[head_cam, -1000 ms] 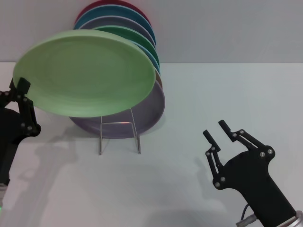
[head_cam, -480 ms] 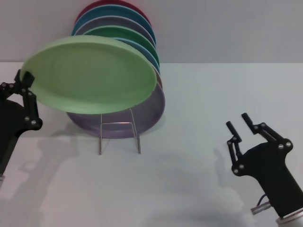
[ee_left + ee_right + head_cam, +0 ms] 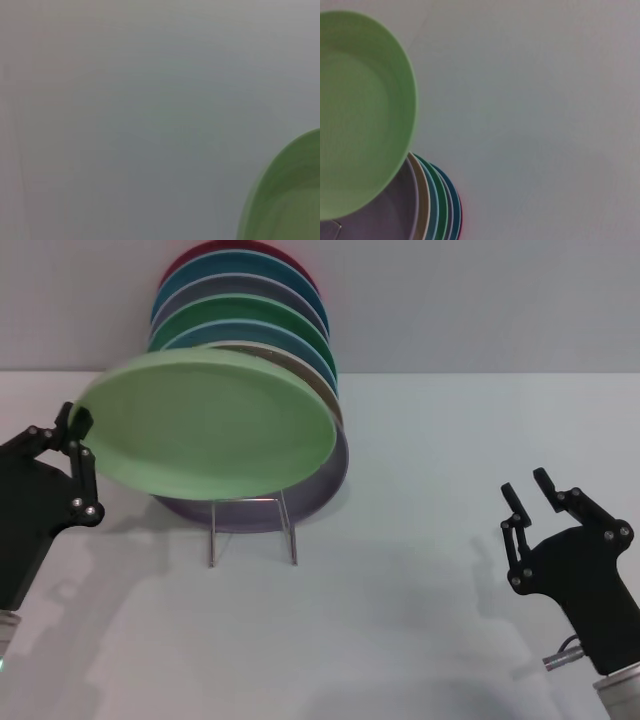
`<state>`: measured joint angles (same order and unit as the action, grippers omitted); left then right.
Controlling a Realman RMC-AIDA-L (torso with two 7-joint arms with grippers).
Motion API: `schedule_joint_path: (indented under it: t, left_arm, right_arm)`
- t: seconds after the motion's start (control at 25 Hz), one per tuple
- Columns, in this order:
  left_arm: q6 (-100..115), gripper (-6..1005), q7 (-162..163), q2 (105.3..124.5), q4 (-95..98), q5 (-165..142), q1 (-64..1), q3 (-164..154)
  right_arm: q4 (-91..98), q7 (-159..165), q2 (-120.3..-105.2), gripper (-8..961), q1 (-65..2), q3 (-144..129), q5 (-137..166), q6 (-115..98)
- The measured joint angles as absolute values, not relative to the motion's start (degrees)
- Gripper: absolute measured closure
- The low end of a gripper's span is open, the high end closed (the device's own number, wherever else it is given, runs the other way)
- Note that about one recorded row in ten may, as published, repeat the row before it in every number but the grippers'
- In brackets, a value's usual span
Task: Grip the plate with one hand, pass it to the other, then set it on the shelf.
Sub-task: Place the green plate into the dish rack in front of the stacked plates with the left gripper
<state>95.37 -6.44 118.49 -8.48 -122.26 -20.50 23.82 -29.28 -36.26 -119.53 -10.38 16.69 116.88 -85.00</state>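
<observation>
The light pastel-green plate (image 3: 210,425) is held tilted in the air in front of the row of plates on the wire shelf (image 3: 252,528). My left gripper (image 3: 80,435) is shut on the plate's left rim, at the left of the head view. The plate's edge also shows in the left wrist view (image 3: 285,195) and its face in the right wrist view (image 3: 360,110). My right gripper (image 3: 530,502) is open and empty at the lower right, well apart from the plate.
Several plates stand upright on the shelf behind the held plate: lavender (image 3: 320,480), tan, blue, dark green (image 3: 270,312), and red at the back (image 3: 250,248). They also show in the right wrist view (image 3: 432,205). The white table (image 3: 450,440) spreads to the right.
My left gripper has carried the green plate right and down, closer to the front of the shelf. My right gripper has drawn back to the right and lower.
</observation>
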Motion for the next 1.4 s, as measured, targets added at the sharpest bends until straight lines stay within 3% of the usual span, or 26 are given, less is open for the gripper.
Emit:
schedule_joint_path:
  t: [1.4]
  left_arm:
    - [83.88,907,-10.20,118.65,-8.96,-122.25,-22.84,19.86]
  right_arm:
    - [-27.94,-35.93,-119.53,700,-11.47,17.58,116.10,-83.46]
